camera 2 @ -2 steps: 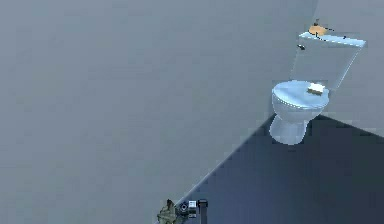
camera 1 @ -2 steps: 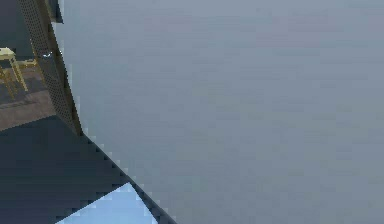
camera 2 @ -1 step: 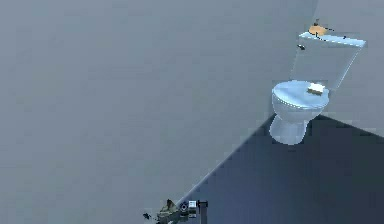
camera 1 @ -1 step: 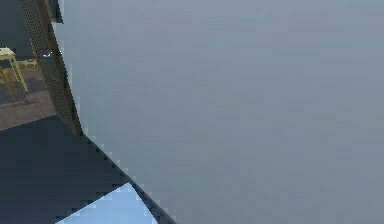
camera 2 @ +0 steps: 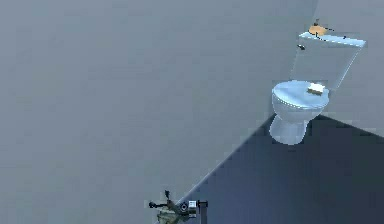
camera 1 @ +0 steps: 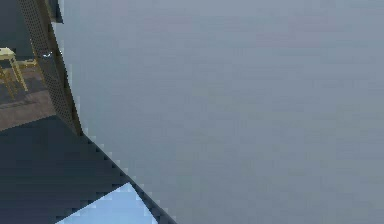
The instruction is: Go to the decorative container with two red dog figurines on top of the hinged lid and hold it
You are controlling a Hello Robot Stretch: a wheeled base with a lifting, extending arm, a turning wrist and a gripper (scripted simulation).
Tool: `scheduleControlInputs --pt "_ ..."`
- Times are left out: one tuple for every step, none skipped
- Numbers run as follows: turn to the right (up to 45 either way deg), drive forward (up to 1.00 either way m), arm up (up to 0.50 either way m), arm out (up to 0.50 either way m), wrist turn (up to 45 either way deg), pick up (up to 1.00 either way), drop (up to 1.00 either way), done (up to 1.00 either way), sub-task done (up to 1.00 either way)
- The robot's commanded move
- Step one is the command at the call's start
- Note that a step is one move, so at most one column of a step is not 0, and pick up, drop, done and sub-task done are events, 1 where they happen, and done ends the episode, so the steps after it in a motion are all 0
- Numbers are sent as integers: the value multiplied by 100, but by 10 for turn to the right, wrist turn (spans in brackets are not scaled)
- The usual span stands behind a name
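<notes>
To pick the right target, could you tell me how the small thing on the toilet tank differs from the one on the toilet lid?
The thing on the tank is orange-brown; the thing on the lid is pale yellow. The tank one looks rounded, the lid one boxy. The tank one sits higher, the lid one lower. Both are small and rest on the white toilet.

Plain grey-blue flat wall (camera 1: 230, 90), dark navy smooth floor (camera 1: 40, 170) with a pale sky-blue flat rectangle (camera 1: 110, 208) on it, dark brown door frame (camera 1: 55, 70), yellow wooden furniture (camera 1: 10, 65), and there's the pale blue-white ceramic toilet (camera 2: 290, 112) carrying a small orange-brown lump (camera 2: 320, 30) and a tan block (camera 2: 317, 89).
</notes>
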Motion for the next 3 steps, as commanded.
scheduleControlInputs --pt "0 0 0 0 60 0 0 0 0" --pt "0 0 -30 0 0 0 0 0 0" --pt "0 0 0 0 0 100 0 0 0"
